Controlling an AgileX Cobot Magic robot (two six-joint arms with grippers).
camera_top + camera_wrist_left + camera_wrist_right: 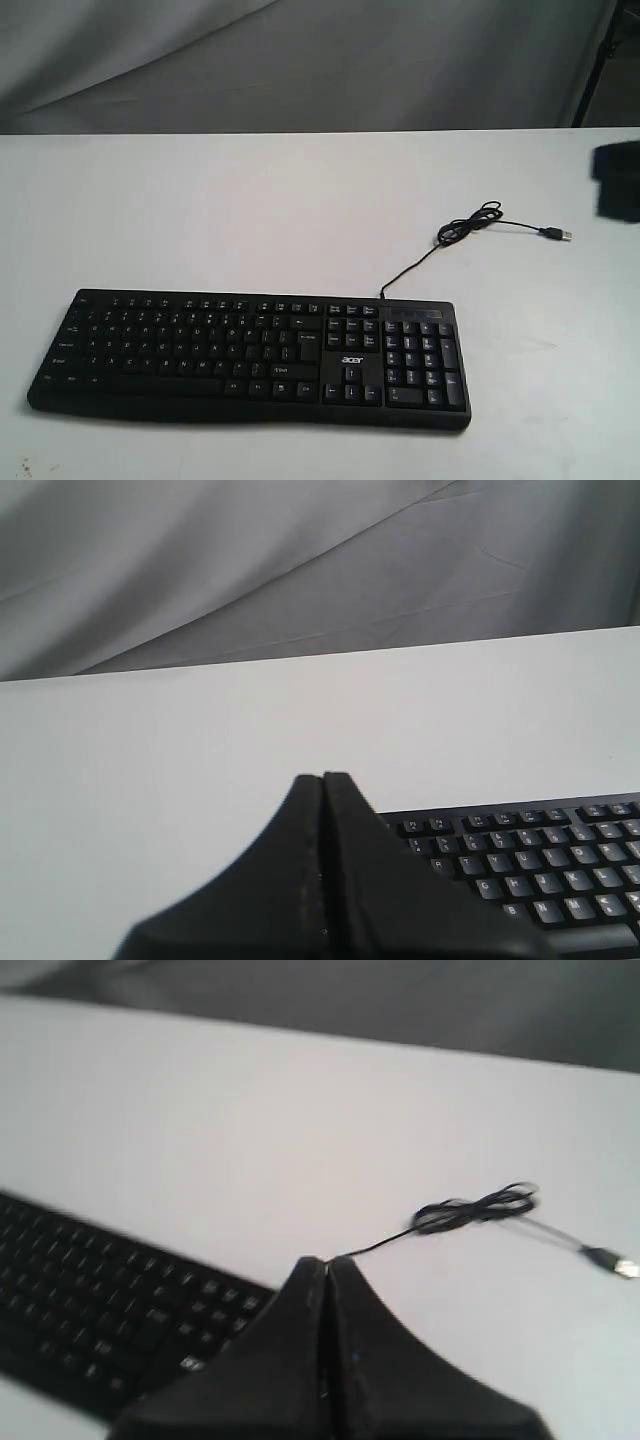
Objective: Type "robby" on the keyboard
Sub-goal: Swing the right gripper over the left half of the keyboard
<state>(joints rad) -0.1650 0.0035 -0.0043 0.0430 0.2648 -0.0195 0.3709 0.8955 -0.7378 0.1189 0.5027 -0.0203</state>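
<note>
The wide black keyboard (250,355) with white legends and an acer logo lies near the front of the white table; its thin cable (470,228) coils behind it and ends in a loose USB plug (556,234). In the left wrist view my left gripper (322,778) is shut with nothing in it, held up short of the keyboard (540,875). In the right wrist view my right gripper (324,1261) is shut and empty, above the table to the right of the keyboard (100,1305), with the cable (475,1207) beyond its tips. A dark blurred shape (617,180) at the exterior view's right edge may be my right arm.
The white table (250,210) stretches behind and to both sides of the keyboard. Grey cloth (300,60) hangs as a backdrop behind the table's far edge. A dark stand leg (600,55) shows at the top right.
</note>
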